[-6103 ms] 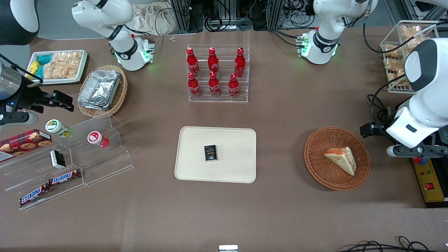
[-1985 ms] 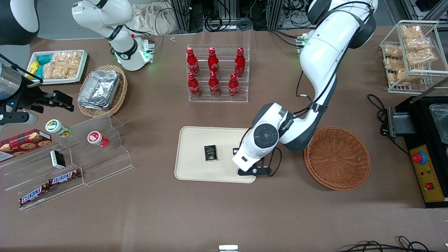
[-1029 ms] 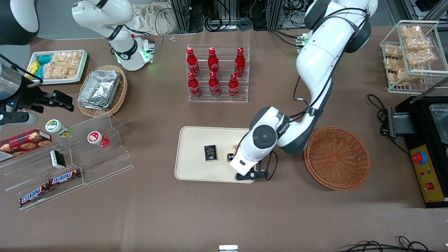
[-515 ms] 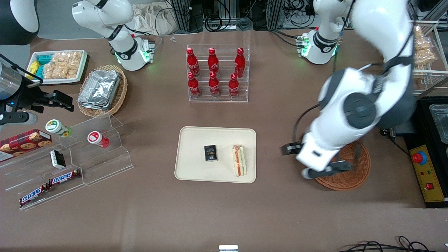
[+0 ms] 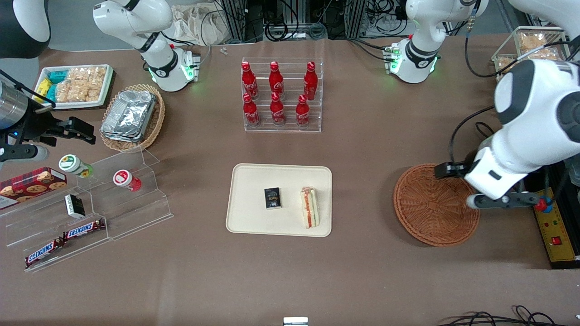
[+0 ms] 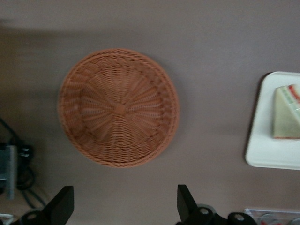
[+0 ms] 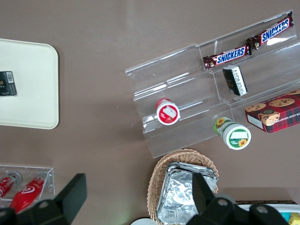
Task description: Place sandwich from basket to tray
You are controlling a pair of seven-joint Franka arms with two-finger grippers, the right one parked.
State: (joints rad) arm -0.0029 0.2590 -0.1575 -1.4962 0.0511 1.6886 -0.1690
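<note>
The sandwich (image 5: 309, 207) lies on the cream tray (image 5: 253, 181), near the tray's edge that faces the basket, cut edge with red and green filling up. The wrist view also shows the sandwich (image 6: 287, 112) on the tray (image 6: 267, 150). The reddish-brown wicker basket (image 5: 435, 203) is empty and shows whole in the wrist view (image 6: 119, 108). My gripper (image 6: 124, 211) is open with nothing between its fingers. It hangs high above the table, over the basket's rim toward the working arm's end (image 5: 487, 190).
A small black packet (image 5: 273, 198) lies mid-tray beside the sandwich. A clear rack of red bottles (image 5: 282, 95) stands farther from the camera than the tray. A control box with a red button (image 5: 555, 235) sits beside the basket. Clear snack shelves (image 5: 90, 199) are toward the parked arm's end.
The gripper carried the sandwich from the basket to the tray, let it go there, then opened, rose and swung back over the basket toward the working arm's end.
</note>
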